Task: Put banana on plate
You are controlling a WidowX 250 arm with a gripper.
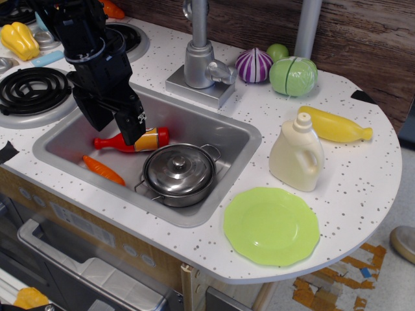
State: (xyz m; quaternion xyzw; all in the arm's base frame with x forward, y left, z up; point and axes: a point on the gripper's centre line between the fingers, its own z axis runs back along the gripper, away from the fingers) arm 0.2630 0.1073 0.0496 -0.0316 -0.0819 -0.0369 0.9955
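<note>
The banana is a glossy yellow toy lying on the counter at the right, behind the cream jug. The light-green plate lies flat near the counter's front edge, in front of the jug, with nothing on it. My black gripper hangs over the left part of the sink, far left of the banana and the plate. Its fingers stand apart and hold nothing. One finger covers part of a red bottle.
In the sink lie a red ketchup bottle, an orange carrot and a lidded steel pot. The faucet stands behind the sink. A purple onion and a green cabbage sit at the back. Burners and a yellow pepper are at the left.
</note>
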